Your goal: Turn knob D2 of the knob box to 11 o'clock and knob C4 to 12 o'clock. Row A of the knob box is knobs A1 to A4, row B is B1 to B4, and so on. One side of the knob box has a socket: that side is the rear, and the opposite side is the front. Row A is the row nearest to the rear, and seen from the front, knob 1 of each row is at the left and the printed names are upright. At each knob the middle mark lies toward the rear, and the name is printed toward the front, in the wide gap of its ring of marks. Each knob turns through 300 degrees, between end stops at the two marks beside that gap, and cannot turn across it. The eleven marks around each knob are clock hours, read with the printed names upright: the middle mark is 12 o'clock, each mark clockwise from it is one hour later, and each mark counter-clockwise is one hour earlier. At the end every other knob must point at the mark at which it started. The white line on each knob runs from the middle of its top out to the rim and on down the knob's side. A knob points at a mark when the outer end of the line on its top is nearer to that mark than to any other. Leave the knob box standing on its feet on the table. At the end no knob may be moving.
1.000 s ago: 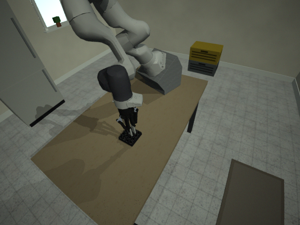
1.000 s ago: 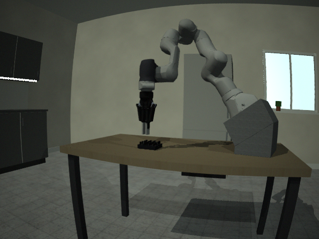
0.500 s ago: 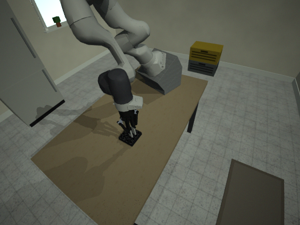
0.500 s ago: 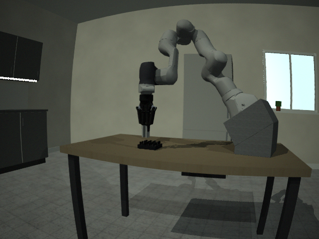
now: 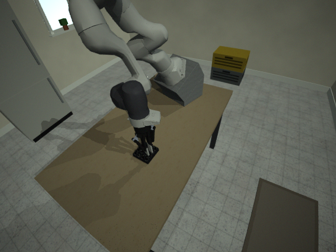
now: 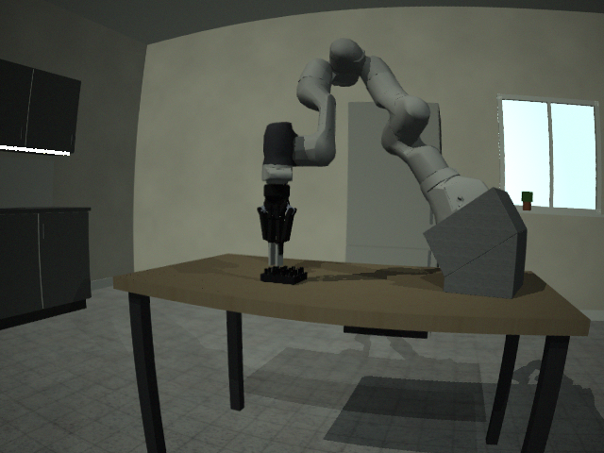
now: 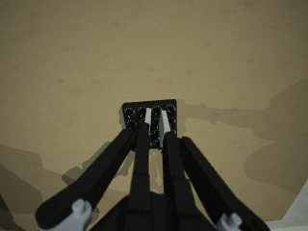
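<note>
Your gripper, nearly shut and holding nothing, is hanging over the knob box. Its knobs are looking small, rigid; pinch one by its sides.

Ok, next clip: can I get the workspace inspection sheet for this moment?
surface: tan wooden table, shadowed by the arm.
job's things: black knob box standing on the table; knob positions too small to read.
clutter: nothing seen.
grippers: gripper points down just over the knob box, jaws nearly shut, holding nothing.
cables: nothing seen.
surroundings: grey pedestal, fridge, stacked crates, potted plant at the window.
</note>
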